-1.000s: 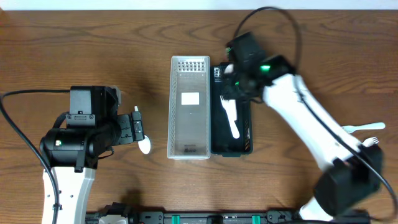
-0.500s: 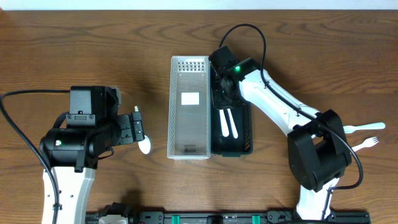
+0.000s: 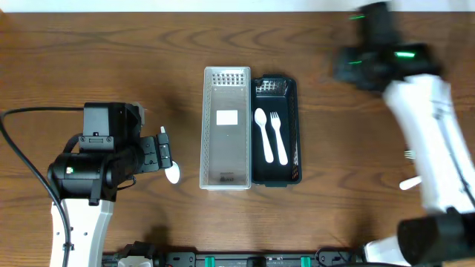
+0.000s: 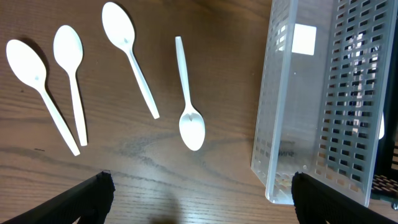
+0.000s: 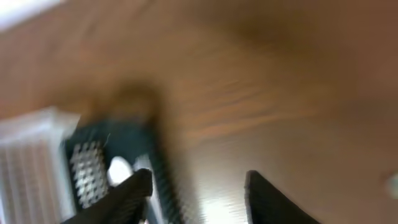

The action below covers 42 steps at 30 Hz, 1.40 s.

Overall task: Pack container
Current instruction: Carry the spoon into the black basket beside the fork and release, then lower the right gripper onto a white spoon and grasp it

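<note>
A black container (image 3: 291, 133) sits mid-table with a white spoon (image 3: 261, 133) and a white fork (image 3: 277, 139) lying side by side in it. Touching its left side is a clear perforated container (image 3: 226, 127), which the left wrist view shows at the right (image 4: 323, 106). My right gripper (image 3: 343, 68) is blurred at the back right, away from both containers. Its jaws stand open and hold nothing (image 5: 199, 196). My left gripper (image 3: 165, 154) is wide open above the wood (image 4: 202, 199). Several white spoons (image 4: 186, 99) lie ahead of it.
One spoon's bowl (image 3: 173, 175) shows under the left gripper in the overhead view. Bits of white cutlery (image 3: 407, 182) peek out beside the right arm at the table's right side. The table's back edge runs just behind the right gripper.
The right gripper opened and let go of the spoon, which now lies next to the fork in the black container. The right arm swung off to the back right. The left arm stayed still.
</note>
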### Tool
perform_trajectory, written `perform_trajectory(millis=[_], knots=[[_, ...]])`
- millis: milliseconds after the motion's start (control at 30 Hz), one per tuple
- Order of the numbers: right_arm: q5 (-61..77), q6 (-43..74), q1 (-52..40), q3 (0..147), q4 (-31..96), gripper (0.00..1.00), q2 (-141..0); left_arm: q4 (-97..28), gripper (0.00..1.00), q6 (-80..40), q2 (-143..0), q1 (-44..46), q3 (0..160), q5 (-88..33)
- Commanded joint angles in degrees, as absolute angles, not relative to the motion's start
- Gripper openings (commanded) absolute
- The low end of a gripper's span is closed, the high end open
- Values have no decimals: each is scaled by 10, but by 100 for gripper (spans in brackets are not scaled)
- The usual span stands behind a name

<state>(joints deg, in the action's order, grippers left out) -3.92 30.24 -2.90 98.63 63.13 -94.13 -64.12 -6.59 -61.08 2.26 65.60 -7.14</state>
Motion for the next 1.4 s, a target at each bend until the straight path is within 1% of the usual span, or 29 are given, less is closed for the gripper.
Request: perform_trajectory(millis=[0,67,133,267,300,433,767,1167,1367], knots=[[-60,358,67,981,662,70,-941,-642,93,-64,-611,20,666,-68],[-54,364,131,971,672,80,-950,-642,93,-64,-611,20,666,-68],[-47,364,184,959,672,85,-964,-642,93,-64,-611,20,666,-68],[-43,364,255,931,663,87,-1000,-642,93,-64,-611,20,666,-68],[-41,364,267,925,661,89,-1010,-642,93,-64,-611,20,666,-68],[-41,364,306,910,660,89,-1062,-642,93,-64,-611,20,666,-68],[-30,364,330,879,621,89,-1153,-642,93,-64,-611,20,666,-68],[-10,342,330,785,508,88,-1158,-642,93,-64,-611,20,666,-68],[-10,342,330,752,482,88,-1158,-642,93,-64,-611,20,666,-68]])
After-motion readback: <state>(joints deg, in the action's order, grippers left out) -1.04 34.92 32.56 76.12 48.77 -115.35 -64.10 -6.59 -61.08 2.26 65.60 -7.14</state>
